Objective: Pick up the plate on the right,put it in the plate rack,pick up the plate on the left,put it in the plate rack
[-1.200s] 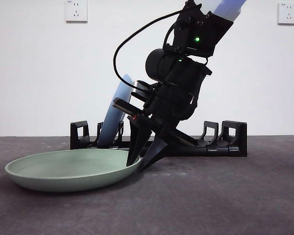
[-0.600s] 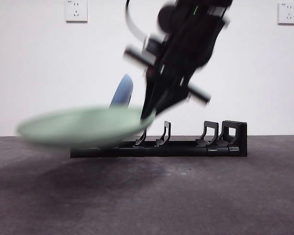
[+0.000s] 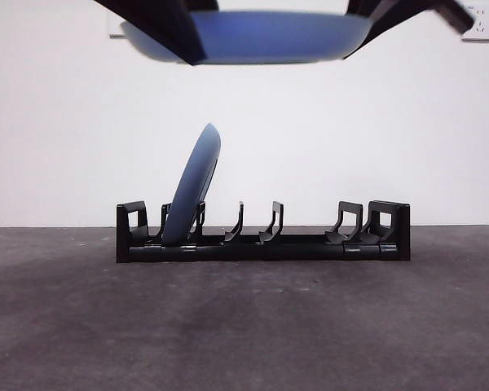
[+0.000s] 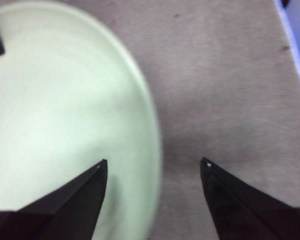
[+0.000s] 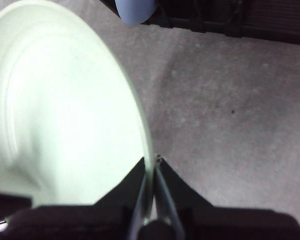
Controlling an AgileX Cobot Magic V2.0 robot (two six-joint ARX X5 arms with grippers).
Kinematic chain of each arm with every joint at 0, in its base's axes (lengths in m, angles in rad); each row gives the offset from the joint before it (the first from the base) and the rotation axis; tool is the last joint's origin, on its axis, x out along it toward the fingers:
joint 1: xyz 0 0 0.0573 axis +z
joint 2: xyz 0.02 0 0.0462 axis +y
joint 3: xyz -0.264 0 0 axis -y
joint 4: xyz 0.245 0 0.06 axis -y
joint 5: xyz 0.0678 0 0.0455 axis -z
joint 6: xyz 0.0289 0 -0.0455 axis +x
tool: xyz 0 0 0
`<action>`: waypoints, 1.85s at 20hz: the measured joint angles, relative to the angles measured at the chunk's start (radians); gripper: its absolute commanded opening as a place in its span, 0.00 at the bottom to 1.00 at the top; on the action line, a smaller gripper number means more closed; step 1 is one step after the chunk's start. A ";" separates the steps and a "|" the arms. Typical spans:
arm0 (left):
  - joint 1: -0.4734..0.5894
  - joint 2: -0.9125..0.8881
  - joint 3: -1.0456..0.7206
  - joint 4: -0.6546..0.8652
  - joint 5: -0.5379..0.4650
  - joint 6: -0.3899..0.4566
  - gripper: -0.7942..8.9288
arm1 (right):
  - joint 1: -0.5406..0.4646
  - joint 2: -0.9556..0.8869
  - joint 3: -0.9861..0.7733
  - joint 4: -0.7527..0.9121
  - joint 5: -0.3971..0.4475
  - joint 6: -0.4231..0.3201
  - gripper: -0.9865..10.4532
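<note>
The right gripper is pinching the rim of the pale green round shallow plate, jaws pressed onto its edge. A second ago that plate was lying on the grey table; now it is hanging high above the long low black plastic plate rack, so the pickup looks done. A blue plate is already leaning in the rack below the gripper, and handing the green one to the left gripper comes next. The left gripper is hovering beside it, spread.
</note>
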 measured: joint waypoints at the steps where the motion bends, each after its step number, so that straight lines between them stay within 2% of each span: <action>1: 0.000 0.010 0.000 0.015 -0.007 0.002 0.36 | -0.002 -0.009 0.000 -0.013 0.000 0.000 0.08; 5: 0.000 0.020 0.000 0.032 -0.014 0.003 0.06 | -0.002 -0.024 0.000 -0.036 0.002 -0.001 0.08; 24: -0.044 0.013 0.011 -0.017 -0.014 -0.030 0.07 | 0.002 -0.029 -0.003 -0.059 0.071 0.012 0.10; 27: -0.045 0.013 0.011 -0.017 -0.009 -0.048 0.07 | 0.002 -0.029 -0.003 -0.053 0.081 0.008 0.22; 30: -0.042 0.014 0.006 -0.044 0.056 -0.097 0.07 | -0.010 -0.032 0.022 -0.052 0.100 -0.013 0.35; 33: -0.030 0.018 0.002 -0.003 0.128 -0.152 0.07 | -0.027 -0.057 0.083 -0.051 0.107 -0.026 0.35; 35: -0.018 0.019 0.002 0.080 0.173 -0.198 0.07 | -0.030 -0.091 0.135 -0.061 0.122 -0.035 0.35; 37: 0.008 0.019 0.002 0.208 0.260 -0.285 0.07 | -0.029 -0.145 0.217 -0.092 0.154 -0.049 0.35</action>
